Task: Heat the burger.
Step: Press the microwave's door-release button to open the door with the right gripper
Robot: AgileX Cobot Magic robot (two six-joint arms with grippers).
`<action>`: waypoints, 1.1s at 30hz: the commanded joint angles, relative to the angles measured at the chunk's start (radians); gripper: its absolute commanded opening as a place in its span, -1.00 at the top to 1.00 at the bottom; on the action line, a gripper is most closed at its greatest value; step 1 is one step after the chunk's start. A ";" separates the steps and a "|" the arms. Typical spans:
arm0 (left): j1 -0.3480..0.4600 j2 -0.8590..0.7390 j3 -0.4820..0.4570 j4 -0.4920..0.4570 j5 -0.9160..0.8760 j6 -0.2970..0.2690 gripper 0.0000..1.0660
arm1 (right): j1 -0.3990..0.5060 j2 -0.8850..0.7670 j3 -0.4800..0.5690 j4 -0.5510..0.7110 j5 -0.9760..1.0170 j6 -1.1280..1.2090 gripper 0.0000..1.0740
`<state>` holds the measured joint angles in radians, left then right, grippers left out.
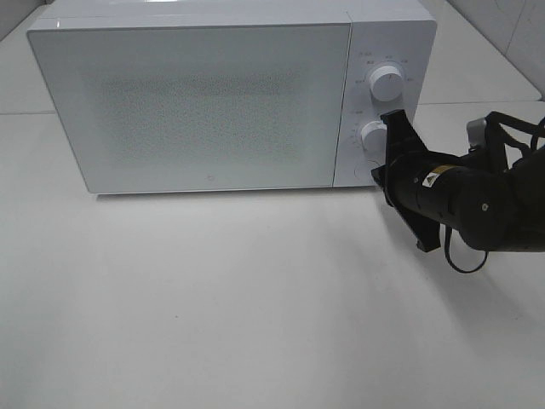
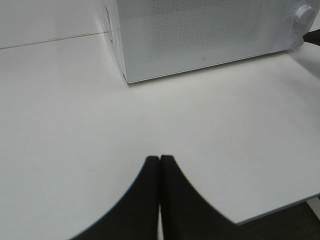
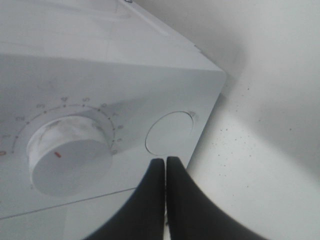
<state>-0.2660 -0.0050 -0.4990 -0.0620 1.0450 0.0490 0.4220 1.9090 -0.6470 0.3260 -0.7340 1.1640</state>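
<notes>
While pressed together, right fingers (image 3: 150,200) by microwave button (image 3: 170,132), left fingers (image 2: 145,200) closed, empty.

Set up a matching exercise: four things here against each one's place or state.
1 microwave door
2 lower knob
3 left gripper
4 right gripper

A shut, tips by the round button
B closed, with a speckled window
C shut, over the table
D just below the upper knob

Pairs: 1-B, 2-D, 3-C, 4-A
</notes>
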 commanded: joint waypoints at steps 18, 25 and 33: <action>0.003 -0.020 0.003 -0.002 -0.009 -0.002 1.00 | -0.003 0.056 -0.085 -0.020 0.044 0.012 1.00; 0.003 -0.020 0.003 -0.002 -0.009 -0.002 1.00 | -0.003 0.067 -0.086 0.011 -0.027 0.013 1.00; 0.003 -0.020 0.003 -0.002 -0.009 -0.002 1.00 | -0.003 0.097 -0.135 0.003 -0.026 0.014 1.00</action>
<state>-0.2660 -0.0050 -0.4990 -0.0620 1.0450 0.0490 0.4220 2.0010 -0.7620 0.3380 -0.7400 1.1740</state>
